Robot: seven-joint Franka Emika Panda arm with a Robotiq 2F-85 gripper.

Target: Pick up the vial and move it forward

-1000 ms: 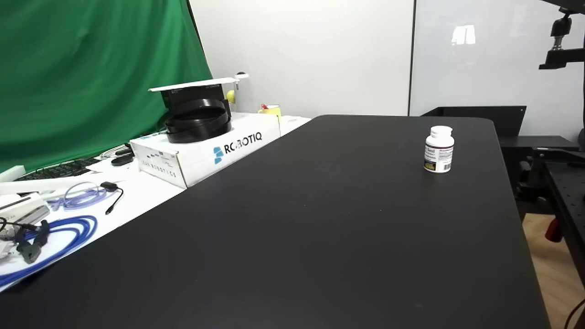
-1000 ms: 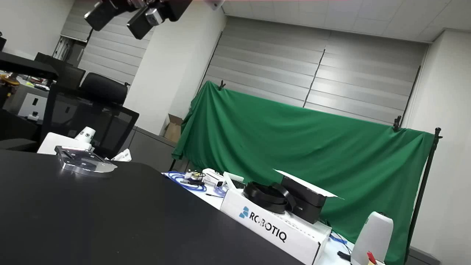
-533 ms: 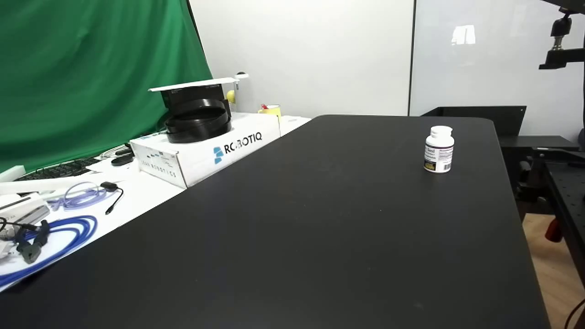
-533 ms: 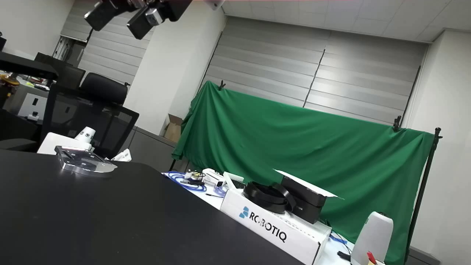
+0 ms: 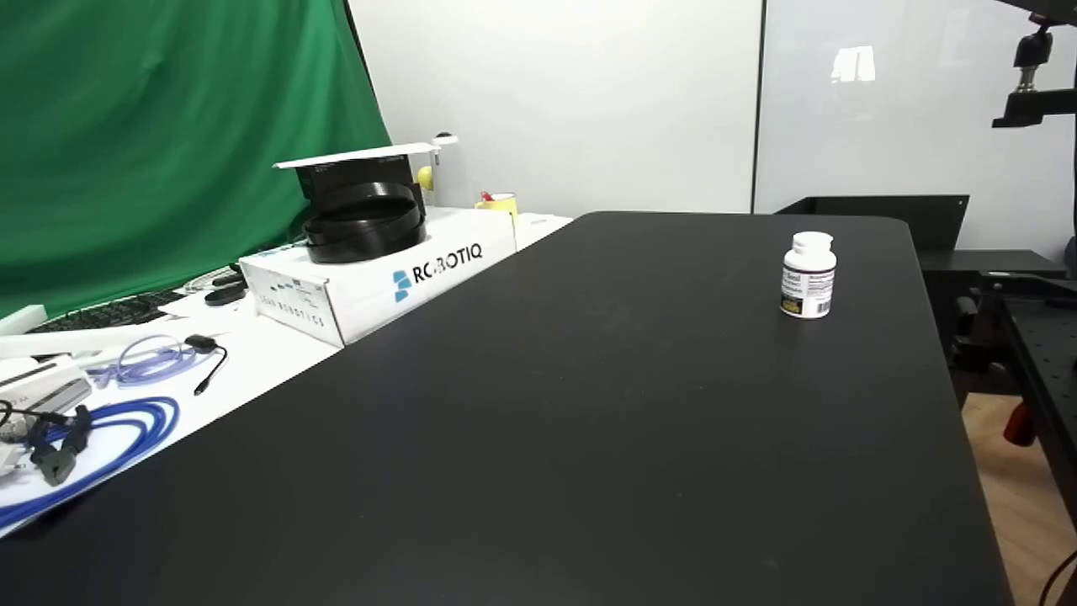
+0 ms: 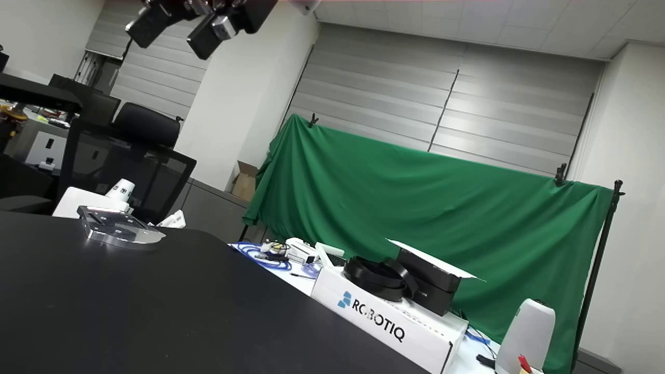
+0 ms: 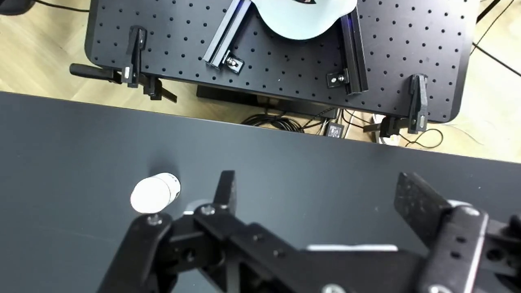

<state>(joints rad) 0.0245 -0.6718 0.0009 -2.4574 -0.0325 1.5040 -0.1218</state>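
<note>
The vial (image 5: 808, 278), a small white bottle with a white cap and a label, stands upright on the black table in an exterior view. It also shows in the wrist view (image 7: 156, 193), left of my gripper (image 7: 317, 177). The gripper is wide open, with nothing between its fingers (image 7: 421, 207). In an exterior view, the gripper (image 6: 174, 42) hangs high above the table at the top edge, its two fingertips apart. The vial is out of that view.
The black table (image 5: 589, 438) has a clear acrylic plate (image 6: 119, 228) on it. A white Robotiq box (image 5: 421, 269) with black items on top stands on a side bench with cables (image 5: 126, 438). The perforated robot base plate (image 7: 281, 65) lies across a gap from the table edge.
In an exterior view my gripper has shifted slightly to the right and a little down in the last half second. The vial has not moved.
</note>
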